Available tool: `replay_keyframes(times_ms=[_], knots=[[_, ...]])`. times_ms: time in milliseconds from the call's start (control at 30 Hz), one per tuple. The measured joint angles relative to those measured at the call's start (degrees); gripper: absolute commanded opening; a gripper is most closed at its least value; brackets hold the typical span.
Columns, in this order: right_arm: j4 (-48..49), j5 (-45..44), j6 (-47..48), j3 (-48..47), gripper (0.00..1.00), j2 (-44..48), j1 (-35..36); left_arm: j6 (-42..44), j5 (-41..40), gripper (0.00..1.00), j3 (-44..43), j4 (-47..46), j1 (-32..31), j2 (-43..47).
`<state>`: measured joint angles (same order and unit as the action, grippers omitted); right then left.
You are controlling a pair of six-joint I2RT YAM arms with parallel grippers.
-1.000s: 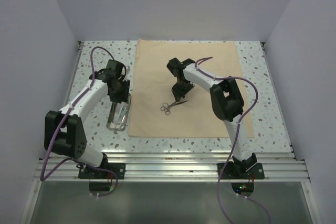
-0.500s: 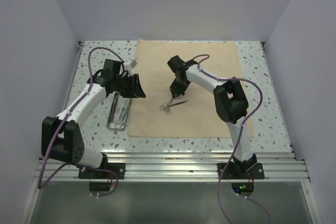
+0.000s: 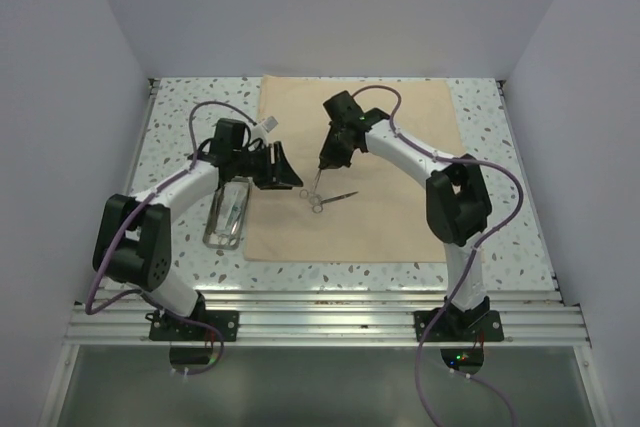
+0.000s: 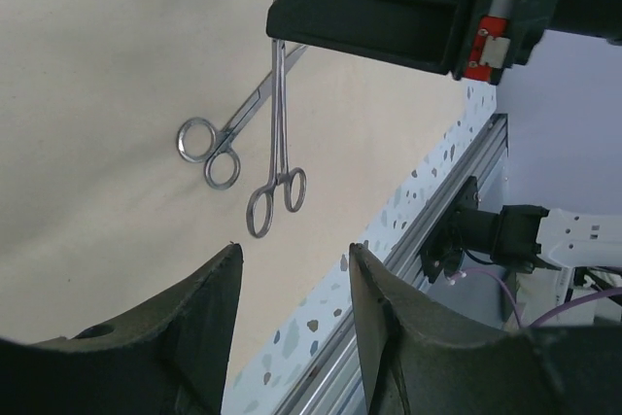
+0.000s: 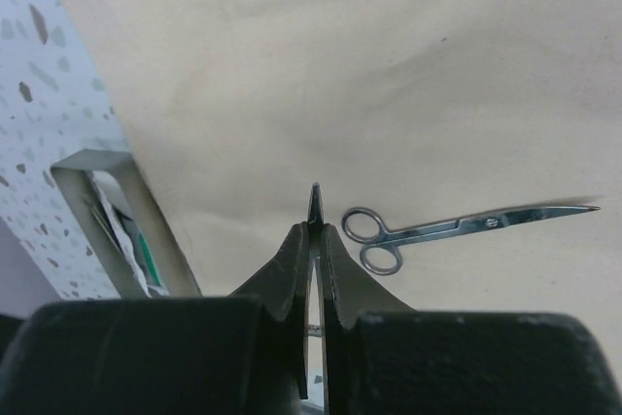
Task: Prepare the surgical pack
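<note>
The right gripper (image 3: 321,161) is pinching a pair of forceps (image 4: 279,94) by the tips, its fingers pressed tight on the thin steel. The forceps are hanging from it with their long axis running down and a little toward the left arm. The ring handles are lowest, close over the beige cloth (image 3: 400,147). I cannot tell whether the rings are touching the cloth.

Just beneath that gripper, scissors (image 5: 457,227) are lying flat on the cloth. Their rings are nearest the hanging forceps and their blades are pointing away toward the right arm's side, so their long axis is running across the cloth.

The left gripper (image 3: 291,175) is hovering with its fingers about half open and holding nothing. It is aiming at the forceps and scissors, which are sitting just ahead of its fingertips. Behind it, under the left forearm, a steel tray (image 3: 228,213) is resting on the table (image 3: 180,127) just beside the cloth's edge. The tray is lying lengthwise from near to far and has items inside that I cannot make out.
</note>
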<state>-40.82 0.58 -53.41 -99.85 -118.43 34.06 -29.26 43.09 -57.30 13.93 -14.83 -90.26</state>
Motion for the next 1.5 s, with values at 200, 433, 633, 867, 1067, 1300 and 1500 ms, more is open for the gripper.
replay_keyframes(times_ms=[200,433,633,867,1067,1300,1500], knots=[[1.4,2.8,1.0,-0.1,0.0,1.9,1.2,-2.1,0.2,0.53,-0.1,-2.8,-3.0,-4.1],[1.9,4.9,1.0,-0.4,0.01,2.2,2.9,-4.3,0.9,0.04,-0.2,-4.8,-4.0,-6.9],[-1.2,3.5,0.9,-3.2,0.42,2.2,3.2,0.9,-5.3,0.0,-4.4,4.2,-3.4,-6.6],[-5.2,1.5,1.1,-5.7,0.45,2.2,2.1,9.3,-25.2,0.0,-6.3,22.3,0.6,-0.1],[-6.6,1.6,1.0,-5.6,0.45,2.1,1.5,14.5,-35.3,0.0,-6.1,29.9,5.2,2.3],[-7.5,1.7,1.0,-5.5,0.44,0.8,1.6,18.6,-38.6,0.0,-5.6,32.6,8.2,0.6],[-8.4,1.5,0.2,-4.3,0.45,0.5,1.5,19.7,-37.0,0.19,-5.6,32.7,8.4,-2.6]])
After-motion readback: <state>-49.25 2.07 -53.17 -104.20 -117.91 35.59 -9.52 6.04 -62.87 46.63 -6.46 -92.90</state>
